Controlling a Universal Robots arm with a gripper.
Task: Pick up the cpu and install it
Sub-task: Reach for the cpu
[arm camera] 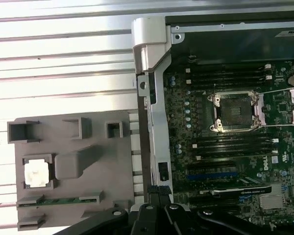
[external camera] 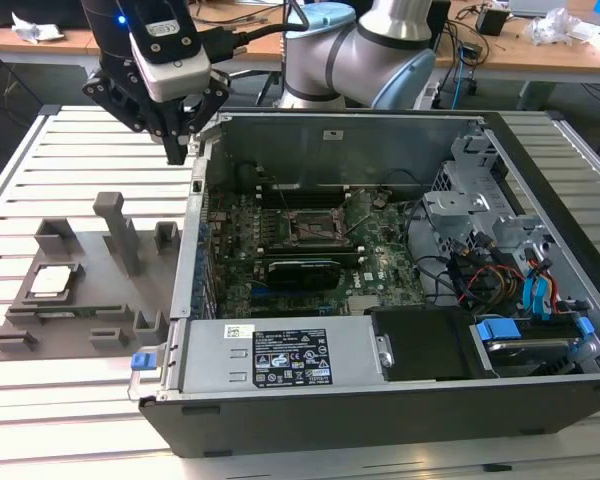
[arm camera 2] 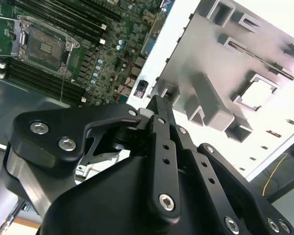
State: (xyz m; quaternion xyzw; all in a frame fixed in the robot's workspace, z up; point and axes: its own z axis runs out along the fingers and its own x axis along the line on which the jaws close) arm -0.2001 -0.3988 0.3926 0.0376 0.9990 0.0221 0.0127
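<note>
Currently, your hand [external camera: 176, 152] upper left of the exterior view, clenched, empty, cpu [external camera: 52, 280] seated in gray holder [external camera: 92, 305] at left, well apart below it.

- Silver-grey metal arm tube [external camera: 398, 20], thick and round, with glossy pale-blue joint caps [external camera: 408, 78] at the bends.
- Black wrist body [external camera: 110, 30] lit by a small blue light [external camera: 123, 18].
- Pale grey rounded box [external camera: 170, 55] mounted on the wrist, with a plain, smooth face.
- Black cables [external camera: 248, 36] running between wrist and arm.
- Matte black gripper [external camera: 176, 150] [arm camera 2: 157, 102], built of flat jointed link bars [arm camera 2: 88, 128]; slim fingers [arm camera 2: 161, 142] dotted with small round holes.
- Silver socket-head screws [arm camera 2: 167, 201] at the pivots.
</note>
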